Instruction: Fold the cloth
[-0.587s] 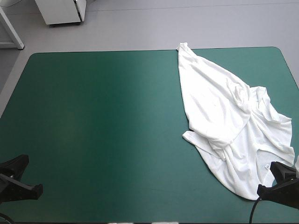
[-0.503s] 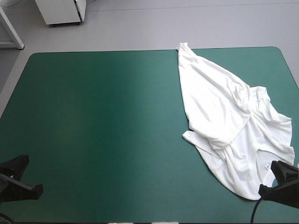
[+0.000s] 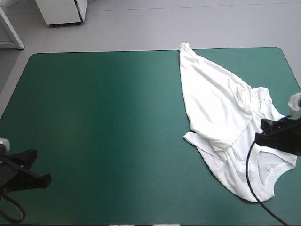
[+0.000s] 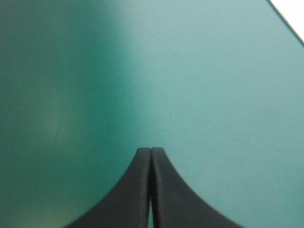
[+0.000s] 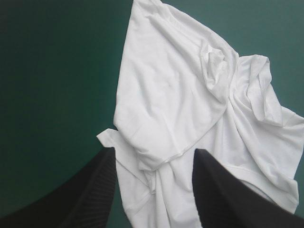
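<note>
The white T-shirt (image 3: 221, 117) lies crumpled on the right half of the table, stretching from the far edge to the near right corner, with its collar (image 3: 270, 167) toward the near end. My right gripper (image 3: 262, 134) hovers over the shirt's right side. In the right wrist view that gripper (image 5: 154, 153) is open, its black fingers apart above the rumpled T-shirt (image 5: 180, 95) and holding nothing. My left gripper (image 3: 40, 176) sits at the near left, far from the shirt. In the left wrist view it (image 4: 151, 152) is shut, with only teal-green cover ahead.
The shirt's far tip (image 3: 184, 48) touches the table's far edge. Bare teal-green cover (image 3: 103, 117) spreads from the left gripper across to the shirt. The table's right edge (image 3: 294, 75) runs close beside the shirt.
My right gripper has moved from the near right corner toward the far side and now hangs over the shirt, uncovering the collar. The left gripper has shifted slightly inward. The shirt has not moved.
</note>
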Action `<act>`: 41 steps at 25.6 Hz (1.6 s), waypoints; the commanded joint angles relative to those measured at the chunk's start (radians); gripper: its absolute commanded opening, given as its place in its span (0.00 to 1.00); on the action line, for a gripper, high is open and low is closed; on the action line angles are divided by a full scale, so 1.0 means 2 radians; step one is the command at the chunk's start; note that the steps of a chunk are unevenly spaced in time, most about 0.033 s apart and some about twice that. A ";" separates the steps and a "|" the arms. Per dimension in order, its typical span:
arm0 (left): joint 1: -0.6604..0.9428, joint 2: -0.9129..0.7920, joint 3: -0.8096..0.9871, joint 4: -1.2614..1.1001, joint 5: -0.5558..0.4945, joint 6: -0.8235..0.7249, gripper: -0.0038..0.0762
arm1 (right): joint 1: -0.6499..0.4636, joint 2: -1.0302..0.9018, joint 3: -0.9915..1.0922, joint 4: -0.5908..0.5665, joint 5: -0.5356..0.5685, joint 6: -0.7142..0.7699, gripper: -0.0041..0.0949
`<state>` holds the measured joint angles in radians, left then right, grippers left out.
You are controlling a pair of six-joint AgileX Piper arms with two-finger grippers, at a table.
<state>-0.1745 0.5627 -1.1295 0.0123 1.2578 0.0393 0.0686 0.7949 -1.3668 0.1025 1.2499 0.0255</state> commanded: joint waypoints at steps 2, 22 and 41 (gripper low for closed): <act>0.001 0.070 -0.033 -0.001 -0.036 -0.001 0.02 | 0.004 0.064 -0.033 -0.014 -0.001 -0.013 0.53; 0.001 0.226 -0.063 -0.002 -0.083 -0.001 0.02 | -0.053 0.434 -0.061 -0.048 -0.074 0.006 0.62; 0.001 0.226 -0.063 -0.002 -0.084 -0.001 0.02 | -0.074 0.573 -0.060 -0.017 -0.114 0.007 0.41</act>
<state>-0.1745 1.0242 -1.2225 0.0116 1.1390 0.0393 -0.0742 1.9391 -1.4810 0.0062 1.0505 0.0411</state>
